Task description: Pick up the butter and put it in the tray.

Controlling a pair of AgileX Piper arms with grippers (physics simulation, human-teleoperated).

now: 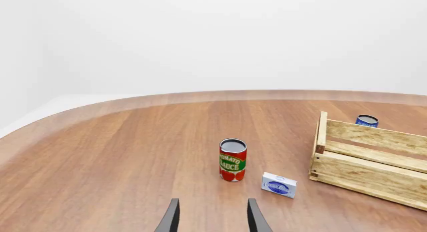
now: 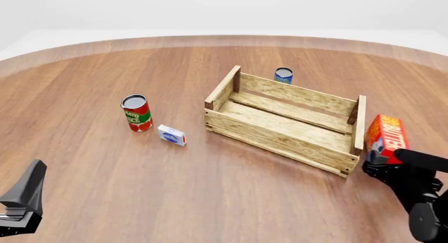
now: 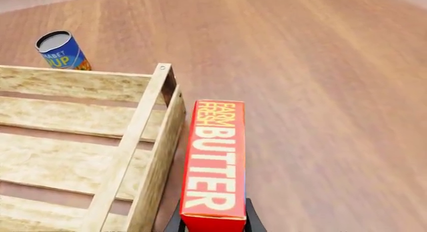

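Now, on my far left the left gripper (image 1: 212, 219) sits low over bare table, fingers apart on nothing. Next come the tomato sauce can (image 2: 136, 113) and the small white-and-blue box (image 2: 171, 135) beside it, then the tray (image 2: 286, 118) with a blue can (image 2: 284, 75) behind it. Just off the tray's right end, my right gripper (image 3: 213, 221) is clamped on the butter (image 2: 385, 137).

Mottled pale grey and dark on the right arm (image 2: 420, 201): a thin, irregular shape. The right gripper (image 3: 213, 219) shows only two thin dark fingertips. The left gripper (image 2: 24, 198) looks charcoal, wedge-shaped, possibly with a paler grey edge. Its fingers (image 1: 171, 217) are slim, black, tapering blades.
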